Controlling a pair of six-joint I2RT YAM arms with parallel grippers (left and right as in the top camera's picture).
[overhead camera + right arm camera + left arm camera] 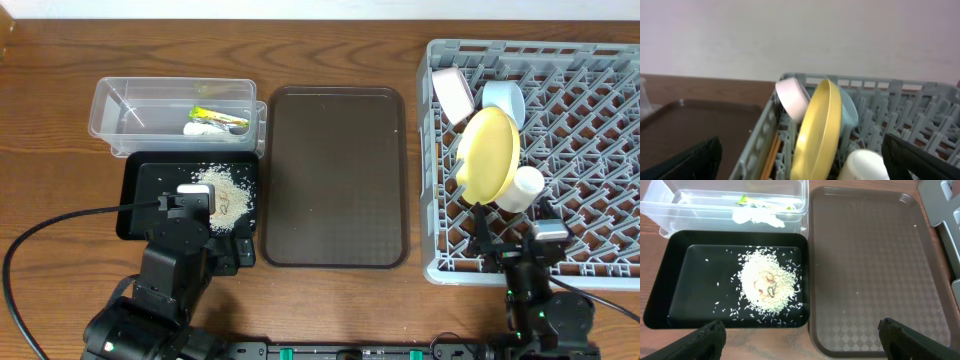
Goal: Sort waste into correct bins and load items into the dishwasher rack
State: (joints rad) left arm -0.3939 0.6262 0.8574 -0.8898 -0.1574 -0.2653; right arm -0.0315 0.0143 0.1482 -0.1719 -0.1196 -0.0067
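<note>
Jaws apart; yellow plate [488, 150] on edge

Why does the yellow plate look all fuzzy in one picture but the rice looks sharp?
Right wrist view: the whole picture is soft, so the yellow plate looks fuzzy. Left wrist view: the rice is sharp; only the dark fingertips at the bottom edge blur. Overhead view: even light, crisp.

Left arm [175, 255] is covering the black tray's [140, 195] near edge. Rack [600, 150] is running off overhead's right edge. Cup [865, 167] is getting cropped at the right wrist view's bottom.
</note>
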